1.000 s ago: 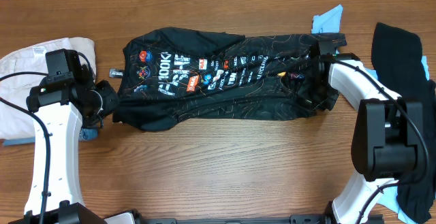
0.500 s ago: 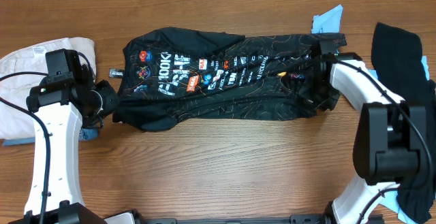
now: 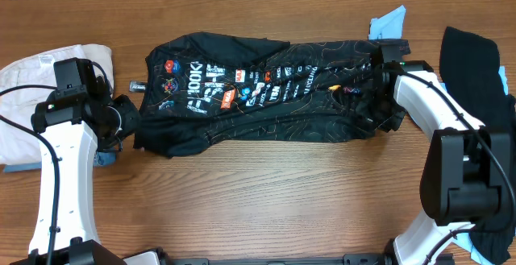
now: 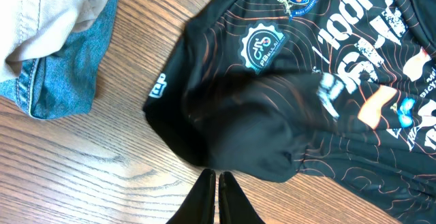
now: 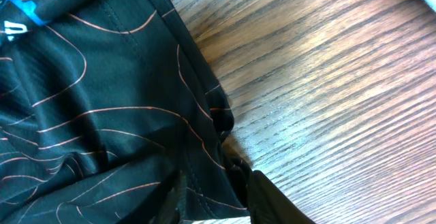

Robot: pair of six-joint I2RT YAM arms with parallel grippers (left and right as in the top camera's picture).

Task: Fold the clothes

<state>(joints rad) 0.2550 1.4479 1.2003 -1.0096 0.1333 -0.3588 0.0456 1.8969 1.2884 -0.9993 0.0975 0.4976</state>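
Pincers at the jersey's ends

My right pincer (image 5: 216, 186) is partly open at the edge of the jersey. My left pincer (image 4: 216, 183) is closed, with its tips right at the jersey's other end. The jersey lies stretched out on the counter (image 3: 266, 192) between my two pincers. Some blue jeans cloth (image 4: 61, 81) sits near my left pincer, away from the jersey.

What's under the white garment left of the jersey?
Only blue denim shows, sticking out from beneath the white garment onto the wooden table. How far the denim runs under it, and anything else there, is covered.
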